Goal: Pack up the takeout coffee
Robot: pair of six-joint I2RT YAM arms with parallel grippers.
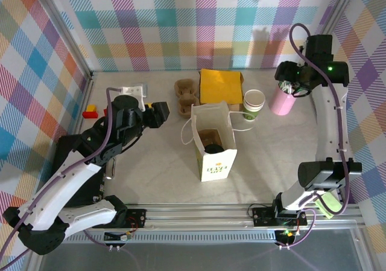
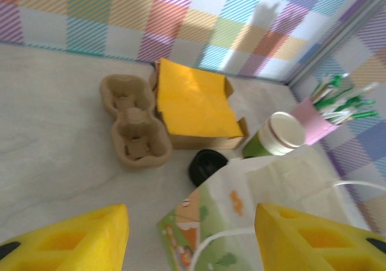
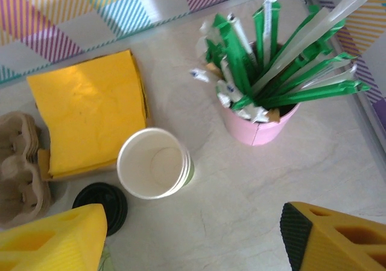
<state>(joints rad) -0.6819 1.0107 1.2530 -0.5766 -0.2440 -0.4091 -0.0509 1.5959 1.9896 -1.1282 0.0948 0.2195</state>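
Right gripper [image 3: 192, 235]: jaws spread wide, nothing between them.

Takeout coffee cup [image 3: 155, 163]: ahead of these jaws, off toward the left finger, near. Upright, long axis vertical, mouth up, white inside, nothing in it.

Black lid [image 3: 105, 200]: off the cup, flat on the table just beside it, closer to the left finger.

Pink cup [image 3: 256, 126]: ahead toward the right finger, stuffed with green-wrapped sticks.

Right arm looks the nearer to the cup; a side grasp on its wall seems the fit.

Left gripper [image 2: 190, 235]: jaws parted, empty.

Paper bag [image 2: 271, 186]: rim just ahead of the left jaws. Bag open; something brown and a dark round shape inside, unclear.

Pulp carrier [image 2: 134, 126]: farther ahead-left, both wells empty.
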